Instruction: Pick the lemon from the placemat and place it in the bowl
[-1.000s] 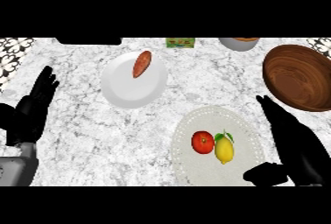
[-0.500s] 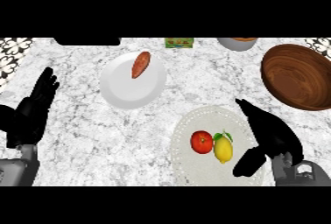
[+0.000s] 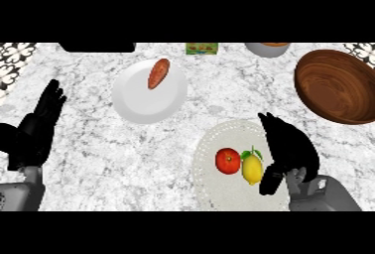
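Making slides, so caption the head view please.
Right hand open beside the lemon on the placemat; wooden bowl at upper right.

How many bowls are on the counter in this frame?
2. A large wooden bowl sits at the far right, slightly cut off by the view's edge. A small grey bowl sits at the top edge, mostly out of view. Others could lie outside the view.
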Robot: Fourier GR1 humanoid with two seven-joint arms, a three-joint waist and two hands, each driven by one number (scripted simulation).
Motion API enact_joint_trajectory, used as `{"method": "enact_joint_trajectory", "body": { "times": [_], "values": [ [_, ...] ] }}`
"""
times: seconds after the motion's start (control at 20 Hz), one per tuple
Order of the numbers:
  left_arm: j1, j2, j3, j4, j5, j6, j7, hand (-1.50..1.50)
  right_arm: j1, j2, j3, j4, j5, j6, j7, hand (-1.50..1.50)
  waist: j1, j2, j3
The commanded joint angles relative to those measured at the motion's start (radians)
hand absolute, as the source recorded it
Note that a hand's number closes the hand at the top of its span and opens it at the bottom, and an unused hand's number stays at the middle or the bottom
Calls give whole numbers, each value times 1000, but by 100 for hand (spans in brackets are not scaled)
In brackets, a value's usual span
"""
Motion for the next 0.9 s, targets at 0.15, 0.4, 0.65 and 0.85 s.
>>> {"method": "enact_joint_trajectory", "body": {
  "times": [0.15, 0.4, 0.65, 0.85],
  "values": [
    [11, -11, 24, -61, -5, -28, 55, 0, -4, 53, -15, 85, 97, 26, 21, -150, -2, -1, 1],
    [15, -39, 37, -26, -34, -34, 0, 0, 54, 117, -21, 138, 128, 6, -5, -150, -6, 0, 1],
    [17, -25, 76, -53, -26, -68, 44, 0, 72, 188, 15, 190, 220, -44, -9, -150, -2, 0, 1],
    [-18, -58, 75, -16, -55, -73, 54, 0, 119, 172, -5, 203, 267, -88, -92, -150, -6, 0, 1]
  ]
}}
